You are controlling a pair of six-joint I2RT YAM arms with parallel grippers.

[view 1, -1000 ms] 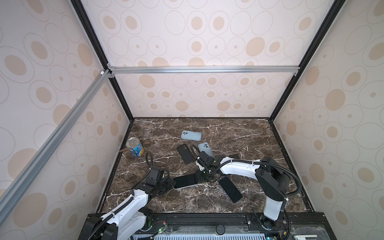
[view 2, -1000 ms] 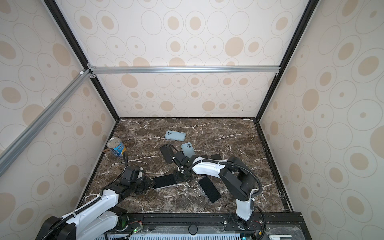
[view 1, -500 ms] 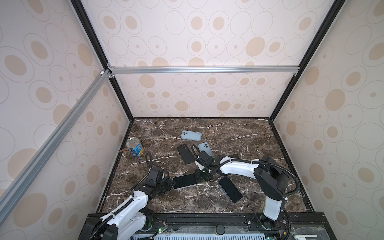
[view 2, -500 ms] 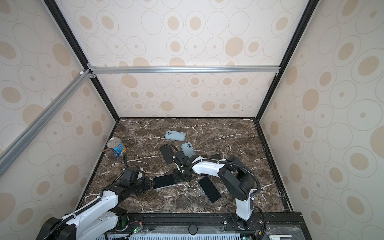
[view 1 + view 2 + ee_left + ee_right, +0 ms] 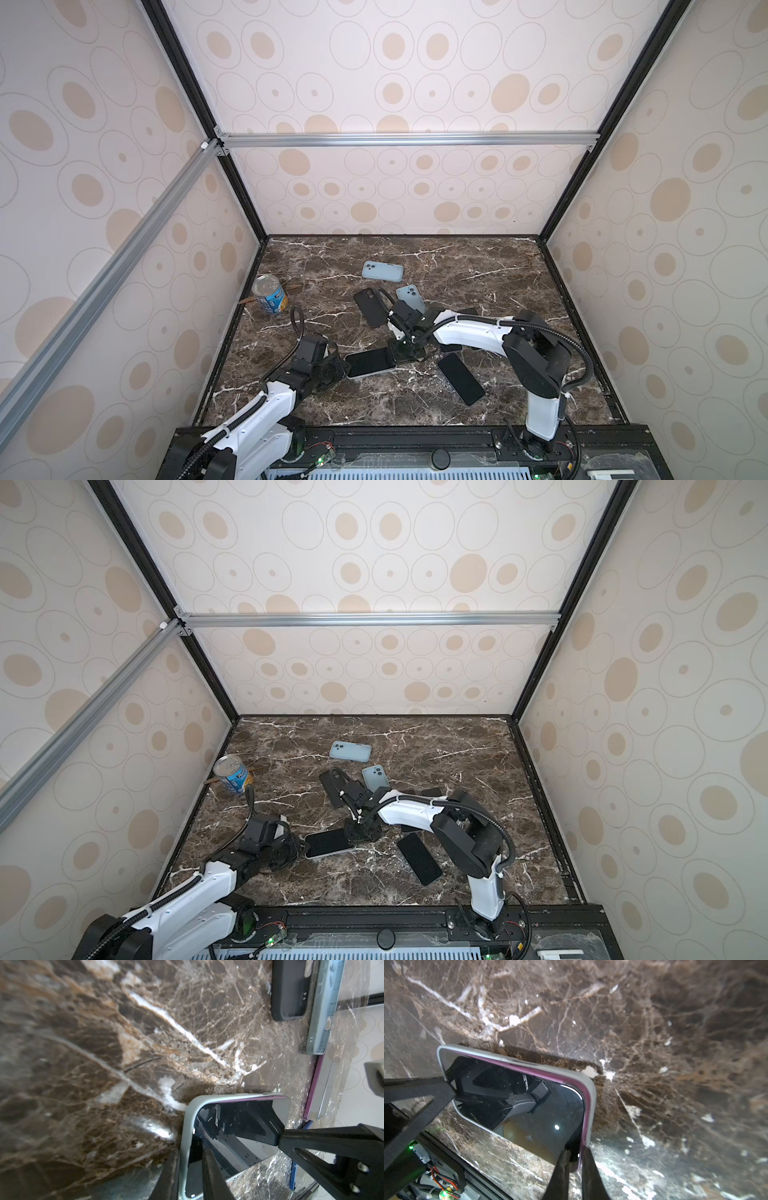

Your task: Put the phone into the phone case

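Right wrist view: the phone, screen up, lies inside the pale phone case, its purple edge showing along the case wall; the right pincer is closed tight on the phone's right end. Left wrist view has the left pincer clamped over the case's left wall, one finger on the glass. Both top views place the pair in the near half of the table, left of centre. Fingers hide whether every corner is seated. A can stands far left, its contents out of sight.
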